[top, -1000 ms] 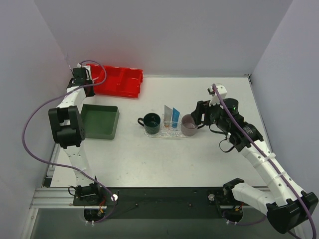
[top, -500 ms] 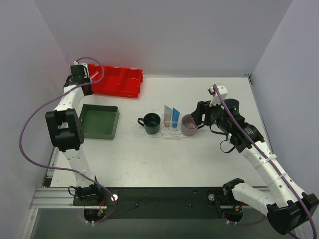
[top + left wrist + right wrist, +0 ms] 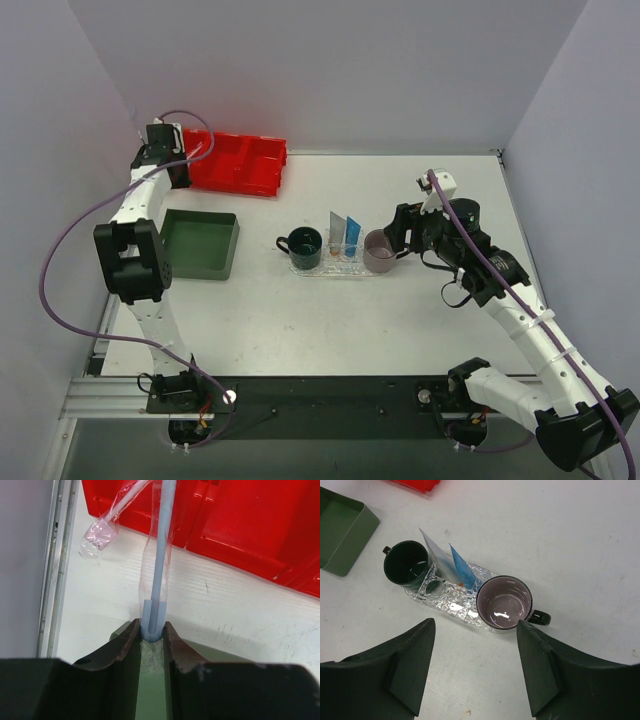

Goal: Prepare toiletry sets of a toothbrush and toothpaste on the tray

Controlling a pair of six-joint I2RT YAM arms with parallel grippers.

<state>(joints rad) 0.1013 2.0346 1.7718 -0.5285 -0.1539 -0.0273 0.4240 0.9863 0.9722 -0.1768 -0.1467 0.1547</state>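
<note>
White toothpaste (image 3: 436, 554) and blue toothpaste (image 3: 463, 569) stand on tray (image 3: 454, 608); toothbrushes seemingly pending: left end effector (image 3: 151, 630) pinches wrapped toothbrush (image 3: 163, 555) by red bin (image 3: 240, 525), right end effector (image 3: 475, 630) spread, empty.

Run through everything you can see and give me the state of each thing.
left gripper: shut on the toothbrush.
toothbrush: wrapped, held by its end beside the red bin.
second toothbrush: wrapped, not held.
right gripper: open, empty.
white toothpaste: standing in the tray.
blue toothpaste: standing in the tray, leaning.
green mug: upright, no toothbrush inside.
purple mug: upright, empty.
green square tray: empty.
</note>
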